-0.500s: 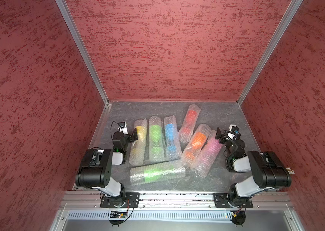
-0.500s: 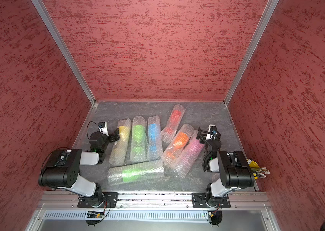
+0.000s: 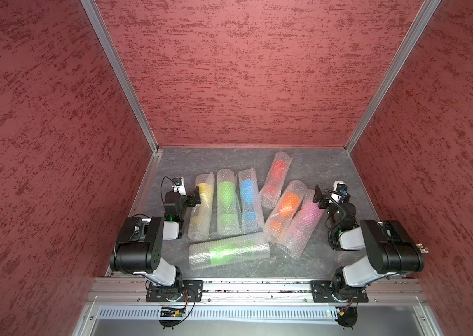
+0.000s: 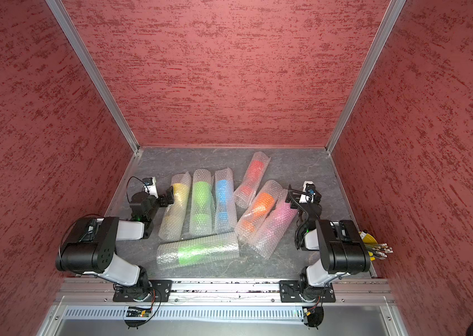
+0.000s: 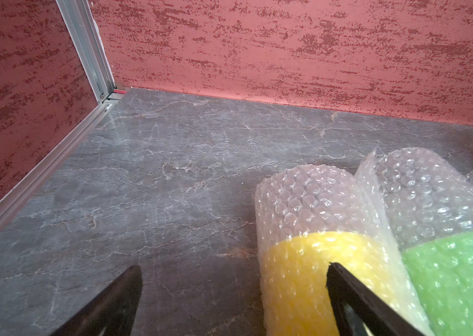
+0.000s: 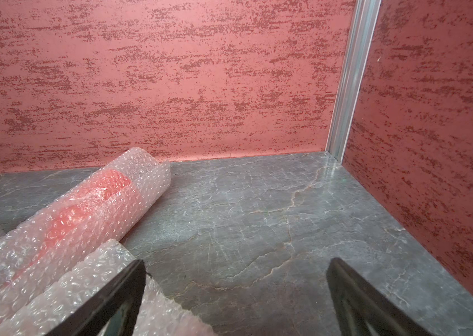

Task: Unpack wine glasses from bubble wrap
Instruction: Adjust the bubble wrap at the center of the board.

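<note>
7 wine glasses (image 3: 226,193) stay in bubble wrap (image 3: 199,228); left gripper (image 5: 234,269), right gripper (image 6: 235,263) remain spread, empty.

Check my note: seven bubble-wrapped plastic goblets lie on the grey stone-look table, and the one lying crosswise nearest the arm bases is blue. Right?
No: that crosswise bubble-wrapped goblet is green, as both top views show. The rest stands.

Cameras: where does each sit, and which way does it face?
Top views: overhead in front, looking down at wrapped goblets on the table; left arm, right arm show.
Left wrist: on left arm, facing back-left corner; open left gripper shows.
Right wrist: on right arm, facing back-right corner; open right gripper shows.
Shared: yellow goblet, left wrist and top views.
</note>
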Motion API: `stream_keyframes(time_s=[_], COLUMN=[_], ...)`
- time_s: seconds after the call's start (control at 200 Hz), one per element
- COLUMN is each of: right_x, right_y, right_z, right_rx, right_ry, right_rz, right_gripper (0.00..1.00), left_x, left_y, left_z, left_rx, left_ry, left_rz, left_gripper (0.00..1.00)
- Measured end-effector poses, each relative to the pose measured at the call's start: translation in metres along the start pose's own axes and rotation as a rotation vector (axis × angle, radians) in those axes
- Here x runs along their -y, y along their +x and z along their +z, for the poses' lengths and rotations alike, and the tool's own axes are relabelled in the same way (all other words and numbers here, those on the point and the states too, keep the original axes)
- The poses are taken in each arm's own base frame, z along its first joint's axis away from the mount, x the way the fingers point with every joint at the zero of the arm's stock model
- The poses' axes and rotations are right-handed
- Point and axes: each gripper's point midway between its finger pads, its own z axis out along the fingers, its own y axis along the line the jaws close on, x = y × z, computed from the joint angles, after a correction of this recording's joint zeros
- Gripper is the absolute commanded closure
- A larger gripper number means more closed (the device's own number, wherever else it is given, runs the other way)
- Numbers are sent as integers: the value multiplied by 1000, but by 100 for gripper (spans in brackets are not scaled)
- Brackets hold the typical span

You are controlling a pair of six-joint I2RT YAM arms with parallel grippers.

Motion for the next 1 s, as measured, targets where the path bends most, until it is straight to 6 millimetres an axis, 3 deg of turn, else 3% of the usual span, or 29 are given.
stream_keyframes(time_s=[0.581, 0.696, 0.771, 0.882, 0.942, 1.002], right_x=[5, 5, 0, -23, -44, -74], right_y=[0, -4, -35, -109, -148, -188], right_z=[0, 0, 0, -10, -16, -26], right_rx=[1, -24, 25, 178, 236, 286], right_ry=[8, 10, 4, -42, -87, -164], right_rz=[5, 5, 6, 18, 32, 49], right_gripper=[1, 1, 1, 1, 1, 1], left_x=[0, -9, -14, -7, 11, 42], left_y=[0, -7, -39, -112, -147, -176], left_z=[0, -5, -12, -35, -55, -78], left_rx=[0, -19, 19, 161, 230, 279], left_ry=[0, -58, -106, -131, -112, -46], left_rz=[0, -15, -27, -44, -70, -95], left_gripper=[0, 0, 0, 0, 0, 0])
